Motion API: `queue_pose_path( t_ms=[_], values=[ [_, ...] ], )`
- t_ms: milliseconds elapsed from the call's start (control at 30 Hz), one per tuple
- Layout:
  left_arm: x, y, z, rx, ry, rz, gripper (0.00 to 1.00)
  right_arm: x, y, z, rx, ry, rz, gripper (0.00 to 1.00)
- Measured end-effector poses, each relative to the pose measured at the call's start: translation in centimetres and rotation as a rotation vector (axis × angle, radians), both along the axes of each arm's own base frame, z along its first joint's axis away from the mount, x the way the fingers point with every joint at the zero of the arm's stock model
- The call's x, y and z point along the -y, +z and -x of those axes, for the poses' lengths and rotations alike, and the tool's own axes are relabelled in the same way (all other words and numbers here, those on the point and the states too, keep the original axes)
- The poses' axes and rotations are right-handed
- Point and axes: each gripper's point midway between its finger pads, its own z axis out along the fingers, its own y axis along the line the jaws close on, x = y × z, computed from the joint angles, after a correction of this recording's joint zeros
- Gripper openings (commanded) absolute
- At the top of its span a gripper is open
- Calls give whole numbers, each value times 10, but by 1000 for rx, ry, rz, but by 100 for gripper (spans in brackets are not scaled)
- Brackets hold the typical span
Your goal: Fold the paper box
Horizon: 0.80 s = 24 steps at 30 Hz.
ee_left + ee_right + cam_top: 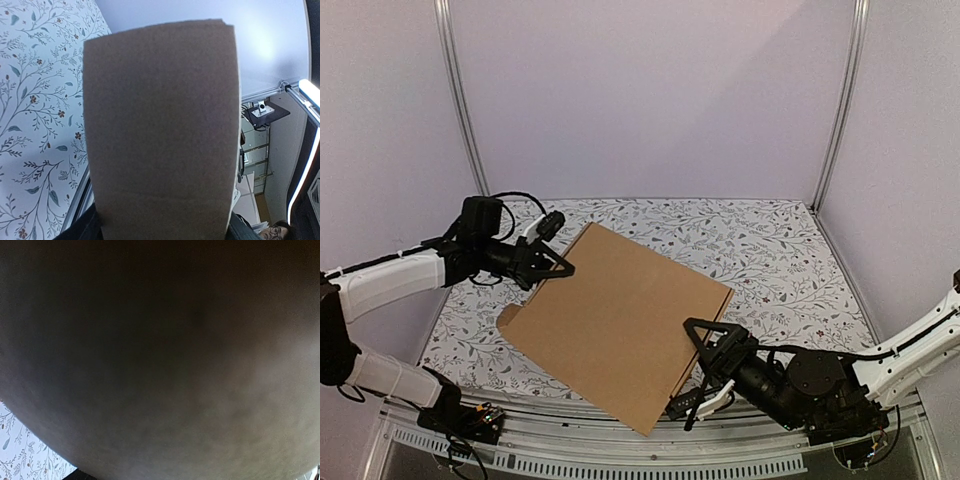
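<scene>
The paper box [615,320] is a flat brown cardboard slab held tilted above the table, its near corner low over the front rail. My left gripper [552,268] straddles its far-left edge and is shut on it. In the left wrist view the cardboard [160,135] fills the space between the jaws. My right gripper [692,372] clamps the near-right edge, one black finger on the top face and the other underneath. Dark cardboard [160,360] covers nearly all of the right wrist view, hiding that gripper's fingers.
The table [770,250] has a floral cloth and is enclosed by white walls with metal posts [840,100]. A metal rail [620,445] runs along the near edge between the arm bases.
</scene>
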Motion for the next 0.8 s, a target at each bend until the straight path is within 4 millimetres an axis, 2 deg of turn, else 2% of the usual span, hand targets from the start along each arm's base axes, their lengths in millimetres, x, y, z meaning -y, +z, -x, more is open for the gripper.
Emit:
queue_pose_path(
  t_ms=[267, 433, 467, 500, 633, 800],
  values=[
    [0, -3, -3, -7, 12, -9, 77, 2, 0, -1, -18, -6, -20, 50],
    [-6, -3, -10, 11, 59, -24, 85, 13, 2, -3, -109, -22, -81, 50],
    [-8, -2, -11, 17, 69, -26, 97, 15, 3, -3, -132, -24, -93, 50],
    [-9, -2, -12, 23, 84, -32, 99, 17, 4, -3, -161, -25, -109, 50],
    [-18, -5, -20, 50, 164, -81, 99, 21, 3, -3, -282, -24, -161, 51],
    [-36, -8, -33, 126, 310, -173, 100, 28, -4, -12, -464, -47, -237, 51]
  ],
)
